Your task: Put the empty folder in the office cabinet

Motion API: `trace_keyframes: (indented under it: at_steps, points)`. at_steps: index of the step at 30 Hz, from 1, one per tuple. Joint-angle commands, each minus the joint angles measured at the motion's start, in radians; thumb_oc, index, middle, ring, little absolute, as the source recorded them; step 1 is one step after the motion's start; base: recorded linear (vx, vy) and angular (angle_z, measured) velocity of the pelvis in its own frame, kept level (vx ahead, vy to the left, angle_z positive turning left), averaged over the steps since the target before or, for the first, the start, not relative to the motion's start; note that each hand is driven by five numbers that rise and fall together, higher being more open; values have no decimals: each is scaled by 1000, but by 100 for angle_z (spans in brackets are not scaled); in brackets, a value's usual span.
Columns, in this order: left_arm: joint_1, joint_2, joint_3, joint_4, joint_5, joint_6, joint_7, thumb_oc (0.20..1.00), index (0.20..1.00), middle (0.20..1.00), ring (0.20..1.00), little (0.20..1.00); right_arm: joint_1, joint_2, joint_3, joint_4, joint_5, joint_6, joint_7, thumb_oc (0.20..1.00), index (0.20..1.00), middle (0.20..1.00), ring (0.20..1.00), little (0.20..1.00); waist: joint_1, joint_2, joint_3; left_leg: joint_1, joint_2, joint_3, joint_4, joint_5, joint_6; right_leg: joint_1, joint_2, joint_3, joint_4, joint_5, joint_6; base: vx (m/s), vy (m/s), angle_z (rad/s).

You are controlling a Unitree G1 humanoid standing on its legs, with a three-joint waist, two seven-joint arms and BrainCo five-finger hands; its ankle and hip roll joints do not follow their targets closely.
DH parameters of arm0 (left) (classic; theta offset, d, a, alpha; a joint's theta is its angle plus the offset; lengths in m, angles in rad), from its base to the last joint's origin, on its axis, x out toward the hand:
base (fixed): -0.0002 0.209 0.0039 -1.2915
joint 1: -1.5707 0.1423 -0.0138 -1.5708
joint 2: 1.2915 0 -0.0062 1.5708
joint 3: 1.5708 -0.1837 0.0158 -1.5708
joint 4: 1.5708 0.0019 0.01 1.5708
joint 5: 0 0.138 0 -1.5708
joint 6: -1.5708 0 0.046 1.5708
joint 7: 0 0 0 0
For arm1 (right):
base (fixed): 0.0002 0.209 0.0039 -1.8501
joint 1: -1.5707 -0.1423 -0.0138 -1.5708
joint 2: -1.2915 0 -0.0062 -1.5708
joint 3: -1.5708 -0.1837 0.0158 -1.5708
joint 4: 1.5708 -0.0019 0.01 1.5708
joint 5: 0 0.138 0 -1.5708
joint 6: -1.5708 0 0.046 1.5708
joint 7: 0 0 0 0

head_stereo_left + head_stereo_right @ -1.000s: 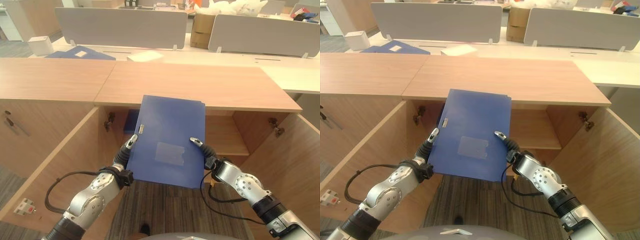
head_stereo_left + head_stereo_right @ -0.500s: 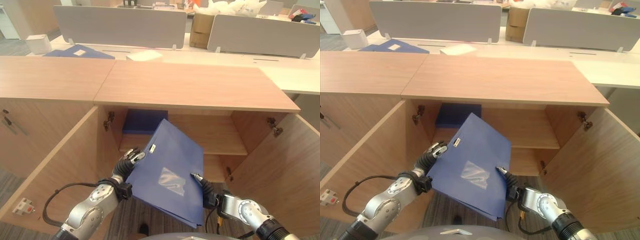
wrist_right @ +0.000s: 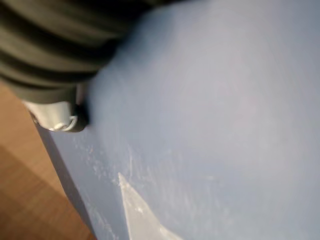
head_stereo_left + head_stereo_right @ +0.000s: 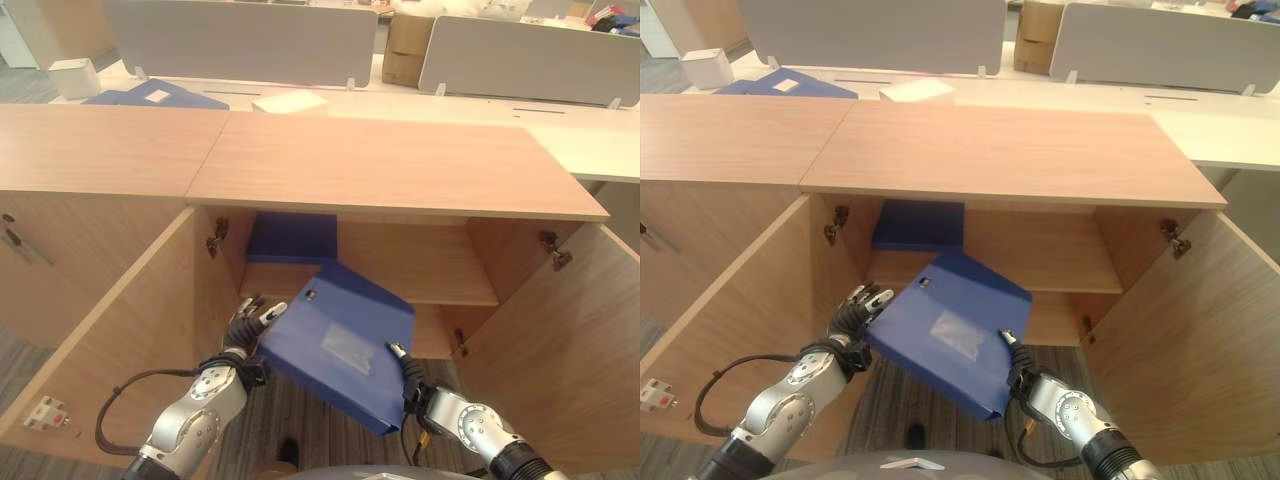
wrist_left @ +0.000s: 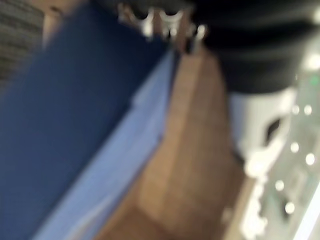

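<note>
A blue folder [image 4: 340, 345] with a clear label pocket hangs tilted in front of the open office cabinet [image 4: 390, 165]. Its far edge reaches the front of the inner shelf [image 4: 440, 280]. My left hand [image 4: 243, 328] is beside the folder's left edge with spread, straight fingers [image 4: 862, 298]. On the near right corner sits my right hand [image 4: 420, 390], partly under the folder. The right wrist view shows the folder's blue face [image 3: 225, 125] from very close, and the left wrist view shows its blue edge [image 5: 60, 125] beside wood.
A second blue folder [image 4: 292, 238] lies on the shelf at the back left. Both cabinet doors stand open, left [image 4: 110, 340] and right [image 4: 570, 350]. Behind the cabinet are desks with grey partitions [image 4: 235, 40], another blue folder [image 4: 150, 98] and a white box [image 4: 75, 75].
The folder has come down from above the cabinet top to the opening and tipped flatter. Both hands dropped with it, and the view shifted slightly.
</note>
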Motion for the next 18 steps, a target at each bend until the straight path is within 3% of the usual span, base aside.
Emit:
trace_keyframes:
  at_steps: [1, 4, 10, 11, 12, 18]
  points:
    - [-65, 11, 30, 100, 83, -5, 140, 1000, 1000, 1000, 1000, 1000, -74, 46, -76, -34, 66, -205, -93, 200, 200, 200, 200, 200, -11, -28, 12, 43, -58, 26, 1, -157, 60, -3, -23, -5, 2, -39, 45, 0, 0, 0]
    - [-44, 5, 35, 199, 100, 6, 156, 1000, 1000, 1000, 1000, 1000, -75, 59, -109, -17, 72, -244, -127, 200, 200, 200, 200, 200, -14, -26, 15, 43, -57, 32, 1, -159, 61, -4, -23, 0, 2, -38, 45, 1, 1, -1]
    - [-41, 3, 37, 210, 100, 15, 160, 1000, 1000, 1000, 1000, 1000, -75, 60, -113, -14, 81, -249, -129, 200, 200, 200, 200, 200, -14, -26, 16, 43, -57, 33, 1, -159, 62, -4, -22, 2, 2, -38, 45, 0, 0, 0]
    - [-1, -23, 38, 415, 144, 1, 147, 1000, 1000, 1000, 1000, 1000, -72, 74, -155, 9, 121, -266, -127, 200, 200, 200, 200, 200, -15, -22, 22, 45, -57, 38, 1, -161, 62, -3, -22, 7, 2, -38, 47, 16, -13, -5]
    - [11, -131, 71, 918, 251, -23, 100, 1000, 1000, 1000, 1000, 1000, -79, 89, -164, 35, 129, -299, -104, 200, 200, 200, 200, 200, -23, -30, 19, 36, -56, 46, 1, -161, 63, -15, -22, 15, 2, -36, 53, 19, -20, -16]
    - [-12, -188, 92, 1165, 175, 22, 83, 1000, 1000, 1000, 1000, 1000, -86, 110, -145, 67, 140, -315, -87, 200, 200, 200, 200, 200, -28, -38, 15, 34, -53, 53, 1, -164, 64, -18, -22, 16, 2, -37, 55, 9, -12, -6]
